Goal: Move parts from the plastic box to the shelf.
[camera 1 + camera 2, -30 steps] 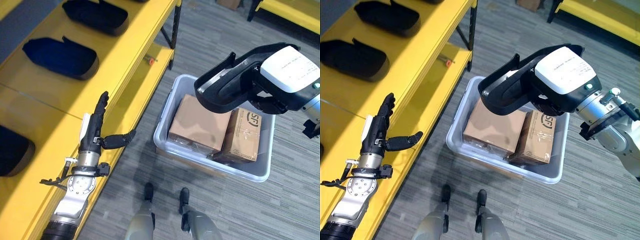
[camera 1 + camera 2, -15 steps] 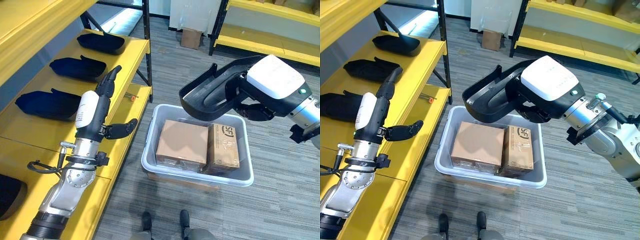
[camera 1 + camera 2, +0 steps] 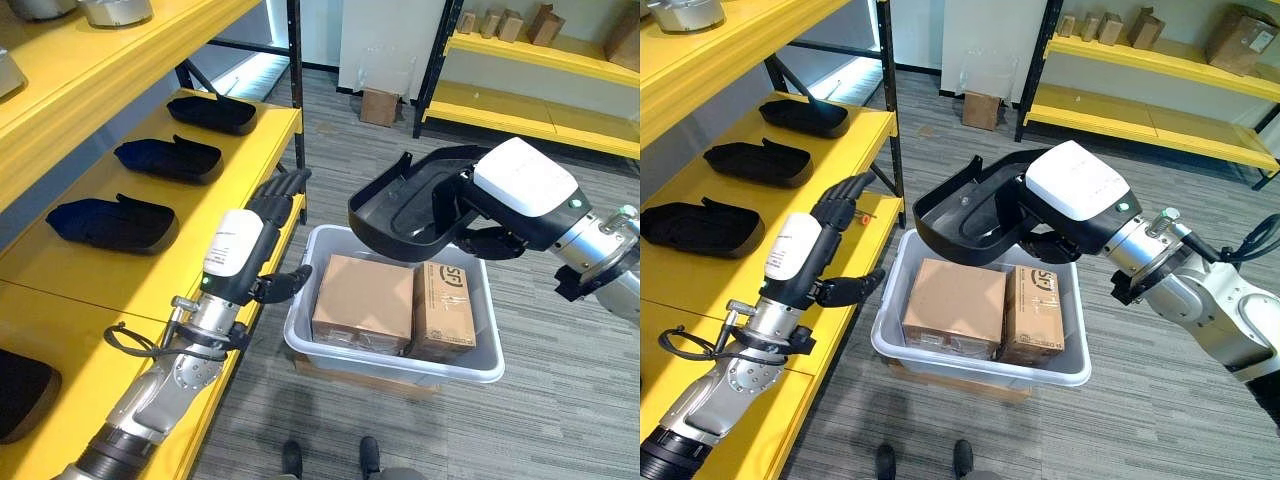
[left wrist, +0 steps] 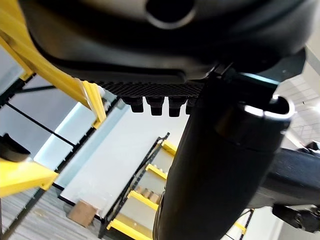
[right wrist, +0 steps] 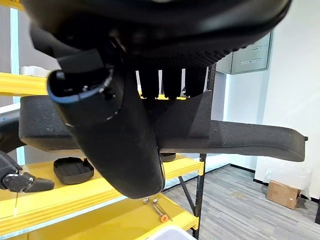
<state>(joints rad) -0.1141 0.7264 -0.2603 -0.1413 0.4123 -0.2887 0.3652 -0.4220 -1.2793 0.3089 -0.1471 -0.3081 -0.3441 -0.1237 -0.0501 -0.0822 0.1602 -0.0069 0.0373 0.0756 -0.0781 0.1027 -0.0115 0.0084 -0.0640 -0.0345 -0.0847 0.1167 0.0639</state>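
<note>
Plastic box [image 3: 470,362] on grey floor [image 3: 560,420] holds two cardboard cartons [image 3: 365,300]. My right hand [image 3: 1045,240] clamps a black part [image 3: 410,205] above the box; left hand [image 3: 262,215] spread beside the yellow shelf [image 3: 110,290].

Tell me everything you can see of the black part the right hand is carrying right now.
The black part is a matte, moulded shell, like plastic or foam: a shallow open tray with raised walls and a curved rim, its hollow facing up and toward the camera. The right robot hand grips one end; the right wrist view shows its fingers curled over the part's edge. It hangs tilted in the air above the grey plastic box, touching nothing else, and resembles the black parts on the yellow shelf.
</note>
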